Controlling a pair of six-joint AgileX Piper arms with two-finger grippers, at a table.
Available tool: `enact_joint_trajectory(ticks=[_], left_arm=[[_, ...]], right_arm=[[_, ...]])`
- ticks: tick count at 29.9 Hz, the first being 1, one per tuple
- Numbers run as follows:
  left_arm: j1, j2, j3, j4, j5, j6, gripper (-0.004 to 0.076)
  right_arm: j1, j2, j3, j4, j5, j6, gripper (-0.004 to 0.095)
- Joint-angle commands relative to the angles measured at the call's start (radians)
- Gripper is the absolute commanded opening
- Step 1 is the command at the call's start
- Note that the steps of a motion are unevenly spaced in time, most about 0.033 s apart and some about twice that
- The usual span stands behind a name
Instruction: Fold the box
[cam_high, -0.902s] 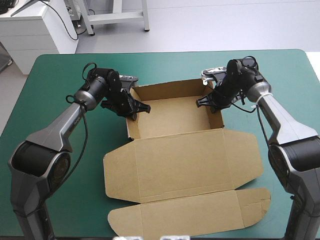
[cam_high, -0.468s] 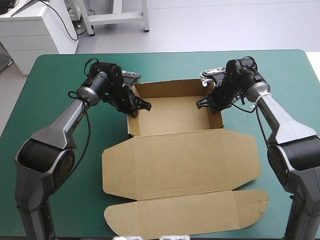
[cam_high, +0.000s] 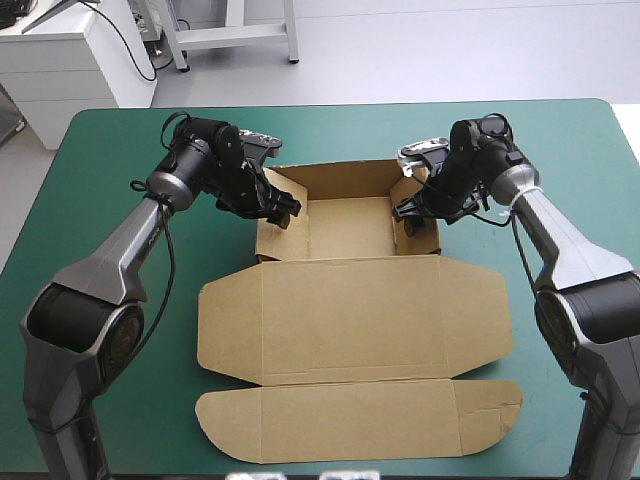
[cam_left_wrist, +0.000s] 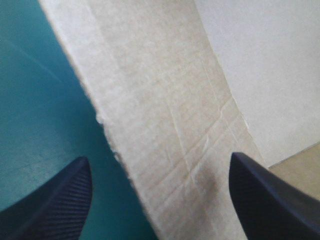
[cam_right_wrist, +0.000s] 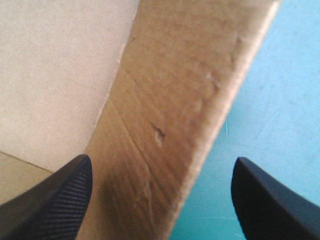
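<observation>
Teal-green cover lies bare on every side of the brown box, which sits at the middle of the table. You have the widest free strips to the left and right of the box. A narrower band of bare cover runs beyond its back wall. On the near side, only a thin strip of cover shows past the box's last flap.

At its far end the box forms an open tray, with back and side walls raised. Its lid lies flat on the cover on the near side of the tray. The lid ends in a long tuck flap with rounded corners.

Your left gripper is at the tray's left wall. In its wrist view the black fingers are spread wide. The wall's top edge runs between them, with cover on one side and tray floor on the other.

Your right gripper is at the tray's right wall. Its fingers are also spread wide and straddle that wall the same way. You cannot tell from these views whether any finger touches the board.
</observation>
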Motion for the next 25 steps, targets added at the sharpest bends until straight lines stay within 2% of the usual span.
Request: enact_joint_trajectory(ticks=[1,7,12,15,23,25], left_arm=[[-0.004,-0.089,-0.033,0.017,0.051,-0.011,0.0550],[-0.004,-0.186,-0.048,0.040,0.051,-0.013,0.0538],[-0.004,-0.305,-0.048,0.035,0.051,-0.013,0.0458],[-0.004,-0.382,-0.048,0.029,0.051,0.010,0.0361],[-0.004,-0.590,0.002,0.031,0.051,0.119,0.0013],[-0.004,-0.649,0.059,0.036,0.051,0.119,-0.0007]], right_arm=[[-0.002,-0.096,-0.026,0.001,0.016,-0.002,0.0723],[-0.002,-0.191,-0.044,-0.014,0.014,-0.004,0.0723],[-0.002,-0.288,-0.047,-0.014,0.012,-0.004,0.0723],[-0.002,-0.331,-0.047,-0.014,0.012,-0.006,0.0723],[-0.002,-0.361,-0.047,-0.013,0.014,-0.006,0.0723],[-0.002,-0.357,-0.047,-0.001,0.014,-0.006,0.0723]])
